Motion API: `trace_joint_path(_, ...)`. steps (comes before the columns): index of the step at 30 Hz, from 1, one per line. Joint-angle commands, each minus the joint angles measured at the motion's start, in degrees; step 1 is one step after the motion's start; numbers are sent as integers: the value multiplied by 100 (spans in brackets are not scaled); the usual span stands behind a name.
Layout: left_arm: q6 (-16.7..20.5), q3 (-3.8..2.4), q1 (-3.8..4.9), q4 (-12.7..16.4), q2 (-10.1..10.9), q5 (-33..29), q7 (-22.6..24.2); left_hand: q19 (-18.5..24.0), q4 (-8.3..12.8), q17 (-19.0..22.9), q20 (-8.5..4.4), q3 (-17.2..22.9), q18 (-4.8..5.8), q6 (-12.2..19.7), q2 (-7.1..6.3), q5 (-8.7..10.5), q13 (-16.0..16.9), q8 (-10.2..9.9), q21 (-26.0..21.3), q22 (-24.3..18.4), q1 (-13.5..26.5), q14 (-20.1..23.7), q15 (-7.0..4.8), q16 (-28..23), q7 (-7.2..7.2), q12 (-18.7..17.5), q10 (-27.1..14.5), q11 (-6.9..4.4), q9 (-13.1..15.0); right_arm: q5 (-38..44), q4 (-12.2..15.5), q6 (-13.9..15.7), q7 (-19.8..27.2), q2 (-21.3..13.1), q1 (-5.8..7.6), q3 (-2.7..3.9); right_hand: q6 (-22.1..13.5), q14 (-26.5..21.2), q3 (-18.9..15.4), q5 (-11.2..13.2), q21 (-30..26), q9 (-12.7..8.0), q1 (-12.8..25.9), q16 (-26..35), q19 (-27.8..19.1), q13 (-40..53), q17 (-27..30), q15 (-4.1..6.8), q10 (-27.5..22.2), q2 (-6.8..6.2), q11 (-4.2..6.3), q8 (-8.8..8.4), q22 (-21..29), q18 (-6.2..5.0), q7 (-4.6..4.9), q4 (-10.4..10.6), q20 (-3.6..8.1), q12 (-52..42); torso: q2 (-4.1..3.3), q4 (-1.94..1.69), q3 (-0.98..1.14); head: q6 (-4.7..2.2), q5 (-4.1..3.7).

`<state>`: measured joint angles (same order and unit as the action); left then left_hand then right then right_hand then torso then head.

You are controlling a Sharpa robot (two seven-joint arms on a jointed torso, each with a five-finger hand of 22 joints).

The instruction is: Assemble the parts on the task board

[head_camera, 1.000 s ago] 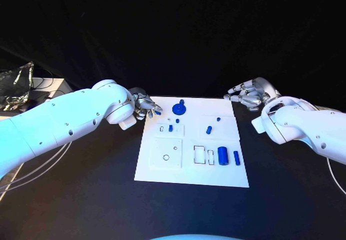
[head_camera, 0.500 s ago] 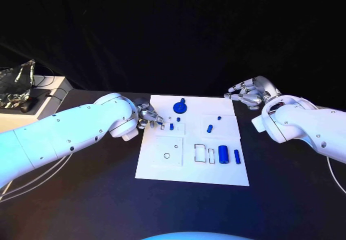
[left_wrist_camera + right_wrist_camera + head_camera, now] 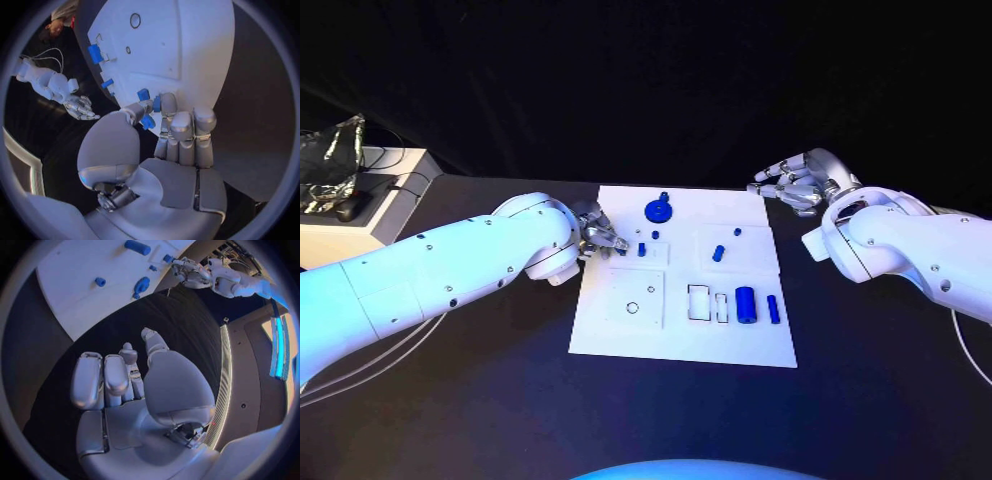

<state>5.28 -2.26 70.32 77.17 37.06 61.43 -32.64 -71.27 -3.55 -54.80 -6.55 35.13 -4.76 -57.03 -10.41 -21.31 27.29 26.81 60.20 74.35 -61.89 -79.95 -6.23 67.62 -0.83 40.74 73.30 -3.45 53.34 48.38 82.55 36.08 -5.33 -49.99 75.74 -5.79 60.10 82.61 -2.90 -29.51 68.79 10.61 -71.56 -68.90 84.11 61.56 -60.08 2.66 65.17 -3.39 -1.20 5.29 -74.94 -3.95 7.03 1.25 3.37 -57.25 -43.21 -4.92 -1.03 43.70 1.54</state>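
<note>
Left hand (image 3: 599, 237): mine, at the task board's (image 3: 687, 340) left edge, pinching a small blue part (image 3: 147, 121) between thumb and fingers.
Right hand (image 3: 798, 184): mine, over the black table (image 3: 473, 400) beside the board's far right corner, fingers curled in, nothing held.
Board contents: blue round knobbed part (image 3: 658, 211) at far edge; blue cylinder (image 3: 746, 308) and blue bar (image 3: 773, 309) side by side near right edge.
Left wrist view: shows the pinched part, partly visible from the head.
Surroundings: white box (image 3: 358, 215) off the table's left.
</note>
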Motion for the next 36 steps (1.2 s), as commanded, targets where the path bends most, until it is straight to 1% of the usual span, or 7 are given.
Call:
trace_joint_path(1, -25, 8, -5, -23, -47, 117, 48, -37, 644, -5, 4, 693, 75, -20, 11, -11, 6, 29, 31, 7, -69, -56, 3, -10, 23, 23, 9, -19, -3, 24, 15, -59, 71, -3, -3, 2, 8, 2, -2, -23, -31, -9, 6, 27, 176, -7, 6, 20, -43, 53, -9, -18, -936, -38, 20, -23, 26, 36, -16, 15, -8, 17, -4)
trace_joint_path(5, -50, 16, -7, -53, -79, 173, 57, -36, 633, -10, 4, 694, 75, -20, 4, -12, 6, 31, 30, 9, -85, -56, 3, -9, 21, 25, 7, -18, -2, 24, 17, -61, 69, -7, -3, 2, 8, 2, -2, -23, -31, -9, 6, 27, 176, -7, 6, 20, -43, 53, -9, -18, -936, -38, 20, -23, 26, 36, -11, 17, -14, 35, -3)
trace_joint_path(13, -154, 23, -9, -70, -118, 331, 60, -39, 619, -14, 5, 690, 74, -17, -3, -6, 8, 30, 31, 13, -103, -57, 4, -9, 19, 29, 0, -17, -5, 29, 22, -61, 57, -14, -4, 2, 8, 2, -2, -23, -31, -9, 6, 27, 176, -7, 6, 20, -43, 53, -9, -18, -936, -38, 20, -23, 26, 36, -3, 1, -16, 67, -22)
trace_joint_path(22, -309, 26, -9, -83, -129, 475, 13, -39, 596, -27, 6, 683, 73, -13, -18, -3, 17, 26, 32, 20, -151, -59, 6, -3, 12, 34, -9, -14, -11, 30, 26, -67, 57, -19, -4, 2, 8, 2, -2, -23, -31, -9, 6, 27, 176, -7, 6, 20, -43, 53, -9, -18, -936, -38, 20, -23, 26, 36, -8, 11, -9, 60, -19)
trace_joint_path(25, -369, 27, -9, -84, -127, 512, -4, -35, 559, -35, 8, 666, 74, -25, -41, 0, 19, 14, 33, 30, -202, -56, 15, 1, 5, 32, -12, -9, -29, 30, 28, -69, 57, -22, -4, 2, 8, 2, -2, -23, -31, -9, 6, 27, 176, -7, 6, 20, -43, 53, -9, -18, -936, -38, 20, -23, 26, 36, -6, 14, -10, 73, -17)
trace_joint_path(30, -444, 27, -9, -86, -118, 572, -33, -37, 559, -35, 7, 670, 73, -23, -47, -5, 20, 13, 32, 31, -216, -58, 9, 0, 6, 33, -11, -12, -29, 30, 32, -69, 57, -33, -4, 2, 8, 2, -2, -23, -31, -9, 6, 27, 176, -7, 6, 20, -43, 53, -9, -18, -936, -38, 20, -23, 26, 36, -6, 4, -14, 95, -21)
trace_joint_path(36, -478, 27, -9, -103, -103, 604, -58, -39, 558, -37, 6, 671, 74, -24, -48, -5, 20, 13, 34, 32, -221, -59, 8, 1, 5, 33, -11, -12, -30, 31, 35, -64, 61, -39, -4, 2, 8, 2, -2, -23, -31, -9, 6, 27, 176, -7, 6, 20, -43, 53, -9, -18, -936, -38, 20, -23, 26, 36, -2, 6, -10, 103, -11)
